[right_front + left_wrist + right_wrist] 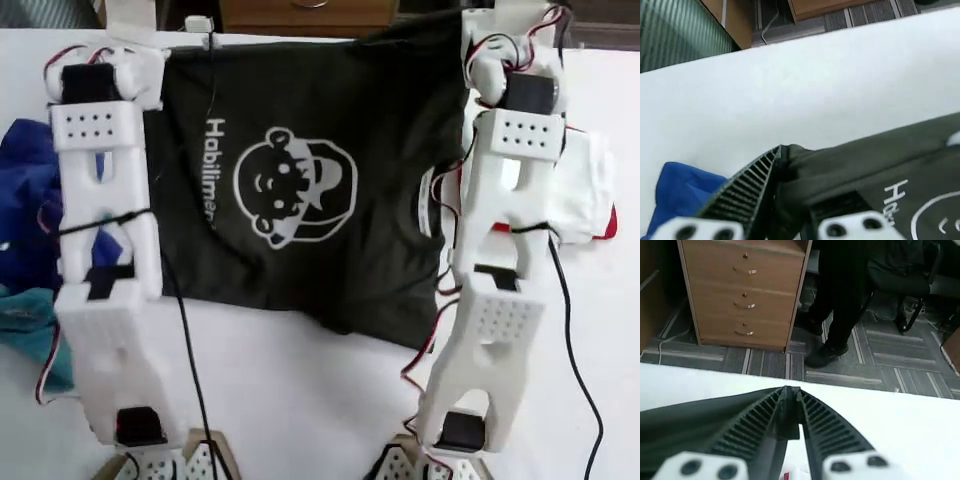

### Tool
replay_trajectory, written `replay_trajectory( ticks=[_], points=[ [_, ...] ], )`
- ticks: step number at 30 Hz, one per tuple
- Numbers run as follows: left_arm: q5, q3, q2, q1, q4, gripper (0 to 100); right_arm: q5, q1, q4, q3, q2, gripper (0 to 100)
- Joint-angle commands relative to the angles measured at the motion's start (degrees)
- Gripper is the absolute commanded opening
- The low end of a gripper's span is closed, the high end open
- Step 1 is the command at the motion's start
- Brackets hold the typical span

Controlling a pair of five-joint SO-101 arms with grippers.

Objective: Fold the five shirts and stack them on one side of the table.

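White table (300, 400), wooden drawers (745, 295) behind

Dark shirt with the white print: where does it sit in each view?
High view: dark shirt spread across the white table.
Left wrist view: its edge pinched in the left hand.
Right wrist view: a dark band leading from the right hand.
Shared landmark: that white table.

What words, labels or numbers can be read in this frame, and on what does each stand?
White word on the dark olive T-shirt, beside its white cartoon-face logo: the end blurs into a fold, so it cannot be read whole.
White strip inside that shirt's collar: any print is too small to read.
Nothing else bears text or numbers.
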Motion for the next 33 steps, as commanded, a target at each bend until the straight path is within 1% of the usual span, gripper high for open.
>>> replay_trajectory(
  ticks=[1, 5, 8, 14, 18, 25, 26, 30, 33],
  points=[
    [0.4, -9.8, 1.4, -0.6, 0.8, 2, -0.1, 0.7, -3.5, -7.2, 2.1, 1.9],
    [0.4, -16.3, 3.3, -0.5, 3.7, 2, -0.1, 0.3, -0.7, -11.3, 2.7, 1.9],
    [0.4, -16.3, 5.7, -0.4, 5.5, 2, -0.1, 0.0, 2.2, -11.1, 4.4, 1.9],
    [0.4, -16.6, 15.6, -0.6, 11.0, 2, -0.2, -0.2, 10.9, -10.8, 10.9, 1.9],
    [0.4, -16.8, 20.4, -0.7, 12.1, 2, -0.2, -0.2, 15.6, -11.0, 14.9, 1.9],
    [0.4, -16.9, 22.2, -0.7, 15.6, 2, -0.1, -0.2, 23.8, -11.1, 17.3, 1.9],
    [0.1, -16.9, 22.2, -0.7, 16.4, 2, -0.1, -0.2, 25.2, -11.1, 17.3, 1.9],
    [-5.1, -16.3, 22.9, -0.8, 21.4, 2, -0.1, -0.2, 31.7, -10.8, 17.6, 2.0],
    [-6.1, -16.8, 22.7, -0.8, 25.6, 2, -0.1, -0.2, 36.3, -11.3, 17.1, 2.0]
  ],
)
